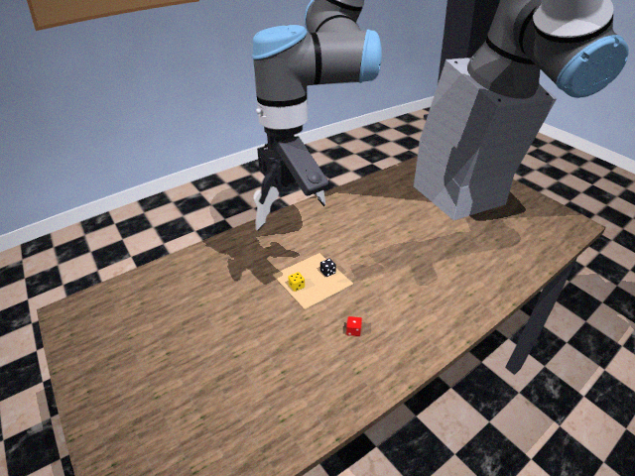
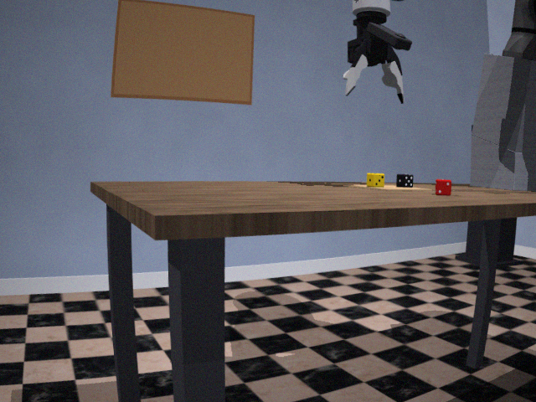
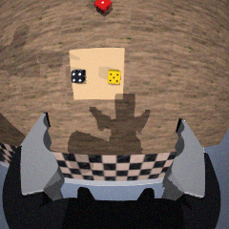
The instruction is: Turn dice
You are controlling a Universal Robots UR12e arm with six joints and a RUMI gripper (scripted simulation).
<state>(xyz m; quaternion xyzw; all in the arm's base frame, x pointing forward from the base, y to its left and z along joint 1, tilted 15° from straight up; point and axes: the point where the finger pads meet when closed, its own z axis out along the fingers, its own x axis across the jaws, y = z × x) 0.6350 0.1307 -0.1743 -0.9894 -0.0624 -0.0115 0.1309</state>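
The yellow die [image 1: 296, 281] and the black die [image 1: 327, 267] both sit flat on the tan mat [image 1: 315, 281] in the middle of the wooden table. The red die [image 1: 353, 325] sits on the bare table in front of the mat. In the wrist view the black die [image 3: 78, 75] is at the mat's left edge, the yellow die [image 3: 114, 76] is at its right side, and the red die [image 3: 103, 5] is at the top. My gripper [image 1: 290, 207] is open and empty, high above the table's far edge, behind the mat. It also shows in the exterior view [image 2: 373, 88].
The arm's grey pedestal [image 1: 476, 138] stands on the table's back right corner. The table's edges fall to a checkered floor. A brown board [image 2: 182, 52] hangs on the wall.
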